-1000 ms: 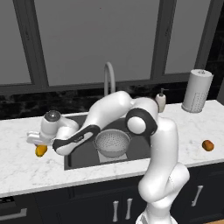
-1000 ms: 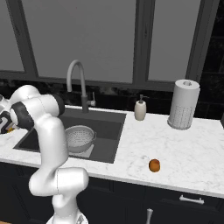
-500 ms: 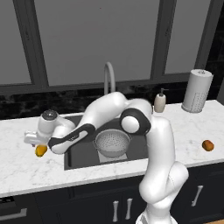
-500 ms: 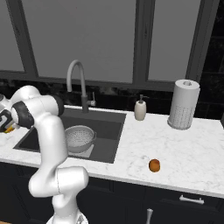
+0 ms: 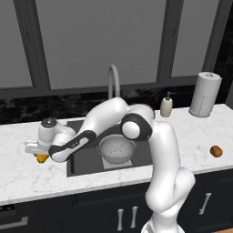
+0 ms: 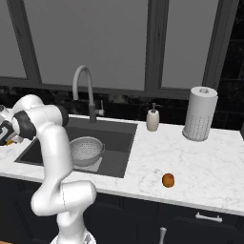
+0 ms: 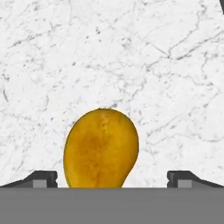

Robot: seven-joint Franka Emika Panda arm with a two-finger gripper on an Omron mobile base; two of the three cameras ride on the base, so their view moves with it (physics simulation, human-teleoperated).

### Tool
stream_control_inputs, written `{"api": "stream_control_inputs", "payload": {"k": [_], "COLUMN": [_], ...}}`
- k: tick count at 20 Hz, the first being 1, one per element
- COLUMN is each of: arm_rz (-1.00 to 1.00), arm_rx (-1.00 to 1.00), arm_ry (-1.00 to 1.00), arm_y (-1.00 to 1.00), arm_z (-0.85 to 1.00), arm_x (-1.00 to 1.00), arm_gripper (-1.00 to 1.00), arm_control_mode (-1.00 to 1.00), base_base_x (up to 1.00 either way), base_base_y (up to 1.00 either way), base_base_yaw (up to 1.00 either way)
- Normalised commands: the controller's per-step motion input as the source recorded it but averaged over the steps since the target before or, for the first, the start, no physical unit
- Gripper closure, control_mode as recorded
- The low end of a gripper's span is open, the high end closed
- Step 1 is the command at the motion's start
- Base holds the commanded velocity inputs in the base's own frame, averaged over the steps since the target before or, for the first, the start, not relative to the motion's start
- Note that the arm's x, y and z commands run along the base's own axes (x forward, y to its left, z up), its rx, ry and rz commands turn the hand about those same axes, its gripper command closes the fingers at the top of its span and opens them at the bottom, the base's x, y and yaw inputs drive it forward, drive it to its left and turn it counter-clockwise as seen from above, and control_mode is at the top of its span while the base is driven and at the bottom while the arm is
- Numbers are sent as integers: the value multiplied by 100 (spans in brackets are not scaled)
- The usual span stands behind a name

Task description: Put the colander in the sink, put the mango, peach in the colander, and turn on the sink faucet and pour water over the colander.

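Note:
The yellow-orange mango (image 5: 42,158) lies on the white marble counter left of the sink (image 5: 84,157). My gripper (image 5: 35,151) hangs right over it, open. In the hand view the mango (image 7: 101,148) sits between the two wide-apart fingertips (image 7: 42,178), which do not touch it. The silver colander (image 5: 117,149) stands upright in the sink and holds nothing; from the right it shows as the colander (image 6: 86,148) in the sink (image 6: 119,143). The peach (image 5: 216,151) rests far right on the counter, also seen as the peach (image 6: 167,180). No water runs from the faucet (image 5: 112,77).
A beige soap dispenser (image 5: 166,105) and a paper towel roll (image 5: 205,94) stand at the back right of the counter. My arm stretches low across the sink's left half. A dark window wall runs behind the counter.
The hand has crept slightly left and down over the mango. The mango, the colander and the peach have stayed put.

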Motion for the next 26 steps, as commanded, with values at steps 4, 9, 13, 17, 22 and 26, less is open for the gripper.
{"api": "stream_control_inputs", "payload": {"k": [4,9,13,17,22,26], "arm_rz": [2,4,4,3,3,2], "arm_rx": [0,0,0,0,-2,-4], "arm_ry": [0,0,0,0,1,9], "arm_y": [5,9,6,6,5,-7], "arm_z": [-13,-12,-15,-17,-18,-34], "arm_x": [10,9,12,15,11,0], "arm_gripper": [-100,-100,-100,-100,100,100], "arm_control_mode": [-100,-100,-100,-100,-100,-100], "base_base_x": [0,0,0,0,0,0], "base_base_y": [0,0,0,0,0,0], "base_base_yaw": [0,0,0,0,0,0]}}
